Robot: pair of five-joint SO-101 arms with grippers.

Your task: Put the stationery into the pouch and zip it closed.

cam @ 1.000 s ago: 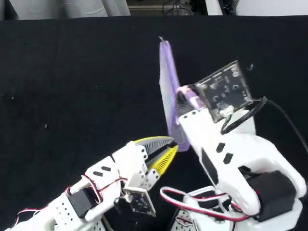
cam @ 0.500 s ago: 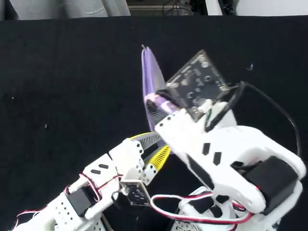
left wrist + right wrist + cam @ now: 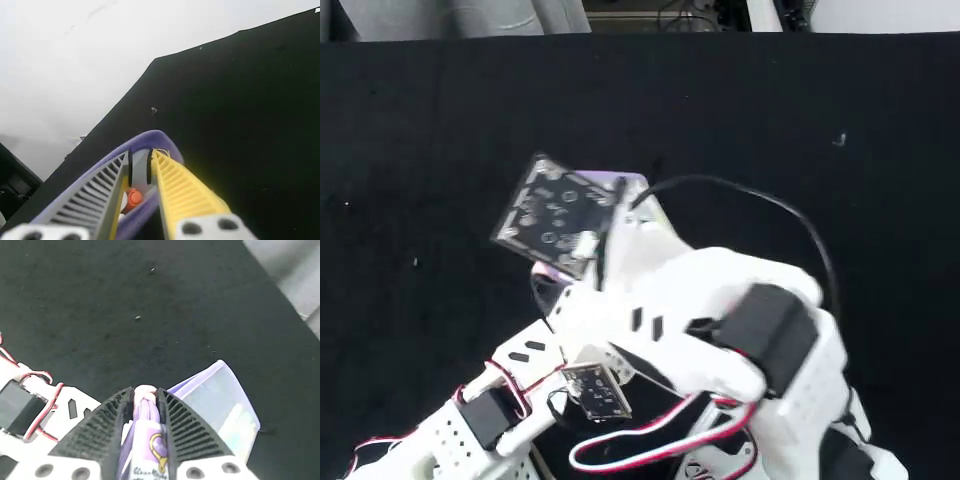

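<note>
My left tool (image 3: 140,169) is clamped on the purple rim of the pouch (image 3: 162,138), and a small orange thing (image 3: 133,198) shows between the pouch's edges just behind the fingertips. My right tool (image 3: 145,396) is pinched shut on the pouch's top edge at a pink tab (image 3: 145,389). Both tools hold the pouch over the black tabletop (image 3: 430,110).

Pouch (image 3: 220,400) over the desk (image 3: 420,130), left pincer (image 3: 140,167) closed on one edge of the pouch, right pincer (image 3: 146,400) closed on another part of it
</note>
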